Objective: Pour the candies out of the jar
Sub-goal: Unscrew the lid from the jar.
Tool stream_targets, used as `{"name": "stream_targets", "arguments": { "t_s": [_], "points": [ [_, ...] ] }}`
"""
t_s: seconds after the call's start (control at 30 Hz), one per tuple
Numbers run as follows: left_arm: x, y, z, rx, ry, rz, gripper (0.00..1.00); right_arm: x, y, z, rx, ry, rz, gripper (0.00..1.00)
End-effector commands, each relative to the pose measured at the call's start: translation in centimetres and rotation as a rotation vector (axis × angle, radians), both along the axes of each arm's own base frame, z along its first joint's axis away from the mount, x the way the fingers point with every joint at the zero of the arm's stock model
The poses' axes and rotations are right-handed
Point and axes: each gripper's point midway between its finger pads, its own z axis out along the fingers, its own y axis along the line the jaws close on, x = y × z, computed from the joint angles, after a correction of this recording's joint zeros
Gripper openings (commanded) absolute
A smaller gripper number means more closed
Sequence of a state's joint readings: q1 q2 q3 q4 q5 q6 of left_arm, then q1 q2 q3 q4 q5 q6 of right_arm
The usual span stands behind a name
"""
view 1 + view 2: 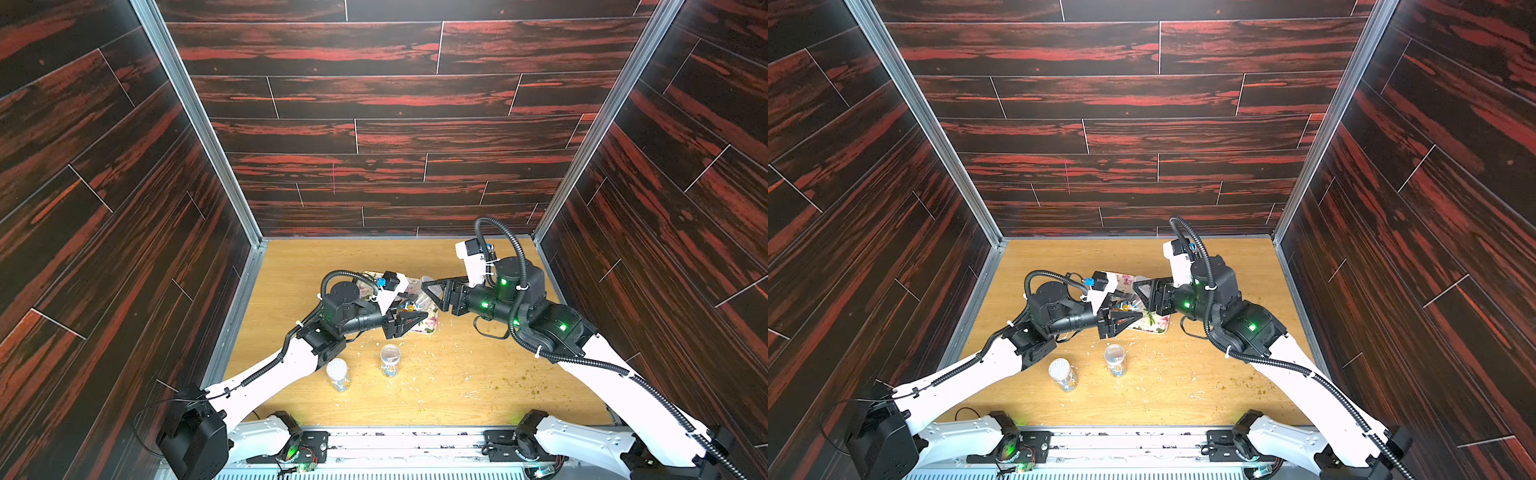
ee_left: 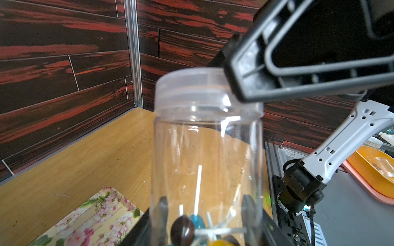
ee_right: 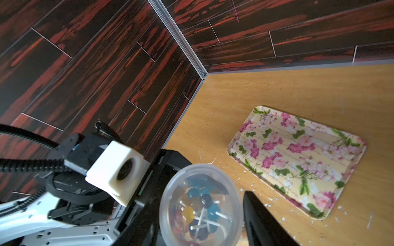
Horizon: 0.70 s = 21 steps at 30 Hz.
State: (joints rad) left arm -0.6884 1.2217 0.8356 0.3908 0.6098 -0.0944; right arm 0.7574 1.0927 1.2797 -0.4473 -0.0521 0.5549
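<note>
In both top views, mid-frame, your left gripper (image 1: 409,322) (image 1: 1126,320) is clamping its jaws on the jar (image 1: 417,300) (image 1: 1130,301) beside the tray (image 1: 429,327) (image 1: 1159,324), left wrist view, candies (image 2: 183,230) are lying in its base, right wrist view, your right gripper (image 3: 198,223) is straddling the lid (image 3: 200,176), grip unclear.

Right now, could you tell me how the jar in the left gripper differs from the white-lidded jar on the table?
The held jar is gripped off the table by the left gripper; the white-lidded jar stands free on it. The held jar's lid is smooth and translucent; the white-lidded jar's is white and dotted. The held jar shows candies on sticks; the white-lidded jar's contents are unclear. Both are clear, lidded.
</note>
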Motion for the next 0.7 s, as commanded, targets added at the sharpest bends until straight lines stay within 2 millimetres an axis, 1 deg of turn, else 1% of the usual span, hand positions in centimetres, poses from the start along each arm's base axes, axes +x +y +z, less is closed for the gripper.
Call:
{"name": "stream_targets", "arguments": {
  "t_s": [0.0,0.07,0.23,0.37,0.5,0.6,0.63,0.67],
  "points": [
    [-0.5,0.3,3.0,-0.064,-0.07,-0.009,0.41,0.0,0.3,-0.1,0.002,0.0,0.011,0.67],
    [-0.5,0.4,2.9,-0.063,-0.069,-0.009,0.41,0.0,0.4,0.0,0.001,-0.004,0.014,0.67],
    [-0.7,0.5,3.1,-0.064,-0.073,-0.009,0.41,-0.1,0.6,0.4,0.008,-0.024,0.035,0.54],
    [-0.8,0.6,3.5,-0.073,-0.068,-0.009,0.41,-0.8,1.3,0.8,0.016,-0.069,0.105,0.49],
    [-0.9,0.6,3.8,-0.085,-0.063,-0.011,0.41,-2.2,1.7,1.4,0.008,-0.19,0.225,0.47],
    [-1.1,0.8,4.2,-0.093,-0.069,-0.011,0.41,-2.8,1.3,2.0,-0.003,-0.265,0.296,0.46],
    [-1.1,0.8,4.3,-0.095,-0.069,-0.01,0.41,-2.6,1.0,2.1,-0.02,-0.288,0.298,0.47],
    [-1.1,0.9,4.4,-0.097,-0.07,-0.008,0.42,-3.0,1.0,2.2,-0.025,-0.308,0.335,0.47]
  ]
}}
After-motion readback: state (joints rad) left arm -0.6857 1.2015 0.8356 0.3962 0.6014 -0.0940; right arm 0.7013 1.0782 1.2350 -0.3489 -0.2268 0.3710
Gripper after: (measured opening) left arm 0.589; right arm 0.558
